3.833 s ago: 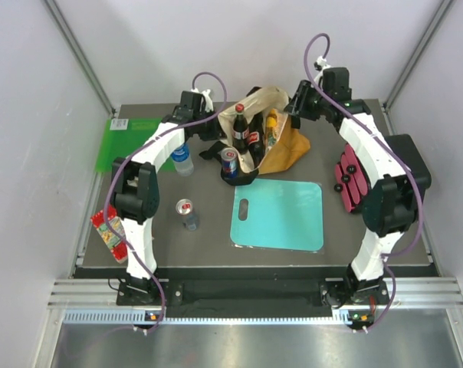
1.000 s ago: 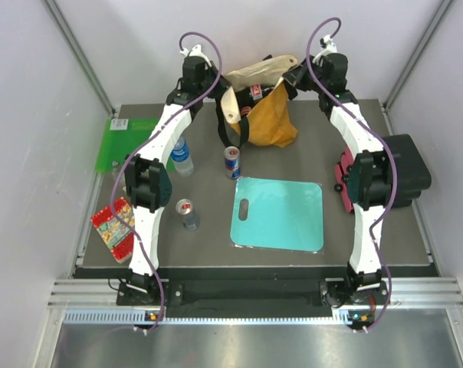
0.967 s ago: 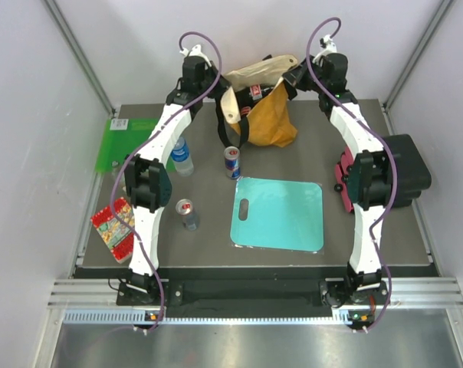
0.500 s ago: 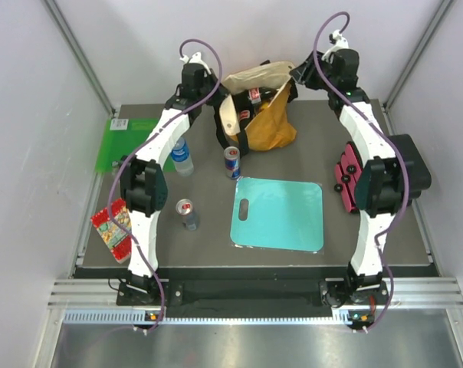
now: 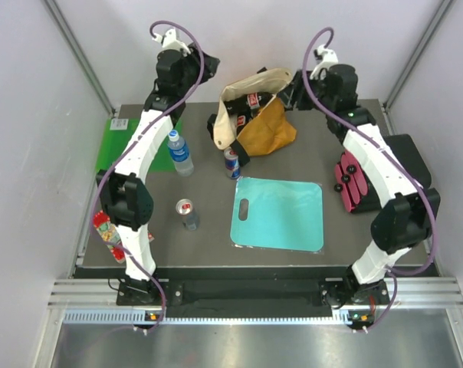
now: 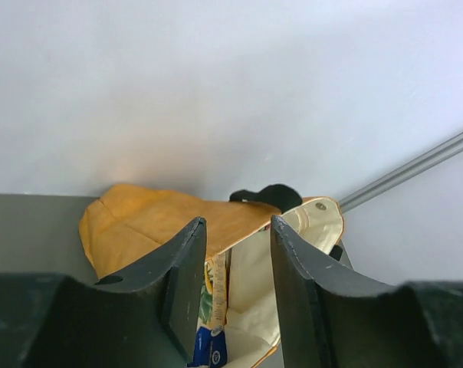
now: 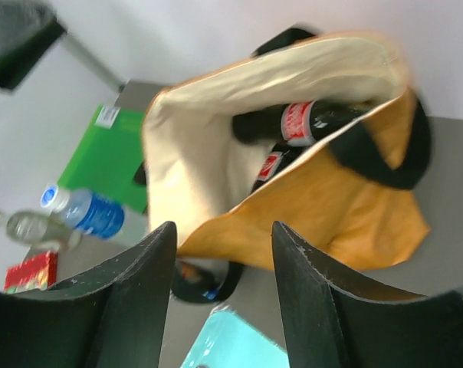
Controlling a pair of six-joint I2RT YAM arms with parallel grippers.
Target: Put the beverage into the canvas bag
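With left gripper [image 6: 237, 230] and right gripper [image 7: 224, 234] both released and empty near the canvas bag [image 5: 266, 126], the can [image 5: 231, 162] just in front of it likely needs grasping next.

The canvas bag [image 5: 268, 130] is mustard-yellow outside, with cream lining and black straps. The dark bottles [image 7: 293, 123] inside carry red labels. A teal board [image 5: 279, 215] lies at six o'clock, a green mat [image 5: 107, 146] at nine.

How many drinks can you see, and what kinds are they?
Cans: 2 (blue can, silver can)
Water bottle: 1
Dark red-labelled bottles in the canvas bag: 2 (upper bottle, lower bottle)
Total: 5 that show clearly
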